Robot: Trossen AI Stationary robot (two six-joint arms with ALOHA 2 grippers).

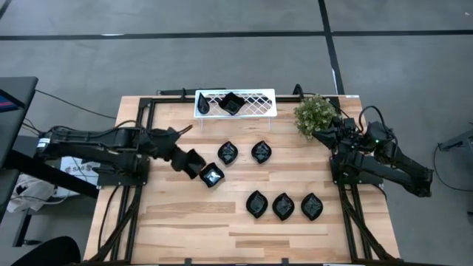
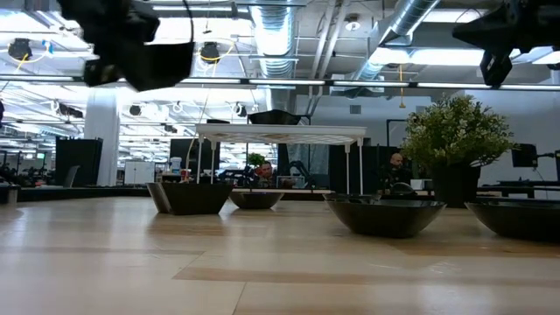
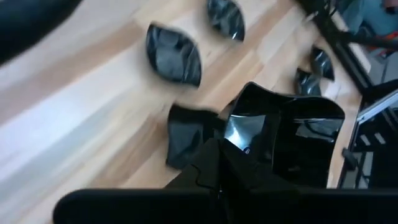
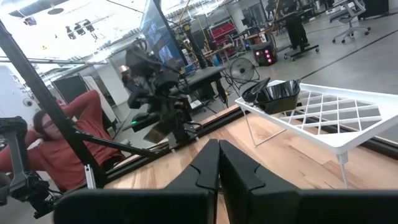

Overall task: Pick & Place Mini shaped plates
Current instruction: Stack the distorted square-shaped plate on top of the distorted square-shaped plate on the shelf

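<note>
The left arm reaches in from the worktop's left edge, stretched out low toward the middle. Its left gripper point(image 1: 191, 164) hangs above the wood with its jaws pinching a square black plate point(image 3: 292, 140) by the rim; the low view shows gripper and plate raised clear of the surface. Just beside it another small black plate point(image 1: 212, 176) lies on the wood.

Further along, two leaf-shaped plates point(image 1: 228, 153) lie side by side near the worktop's centre, and a row of three plates point(image 1: 283, 206) sits toward the front edge, right of centre. At the back edge stands a white lattice tray point(image 1: 255, 103) on thin legs, with two black plates point(image 1: 230, 103) resting on top.

A green potted plant point(image 1: 316, 113) stands at the back right corner. Next to it, the right arm is folded over the right edge, its right gripper point(image 4: 217, 163) held high and its jaws pressed together on nothing.

The worktop point(image 1: 177, 222) is pale wooden planks in a black frame, over a grey floor. Beyond it is an open workshop with ceiling ducts, lamps and screens; a person in a red top point(image 4: 59, 146) sits back with arms raised behind the head.
</note>
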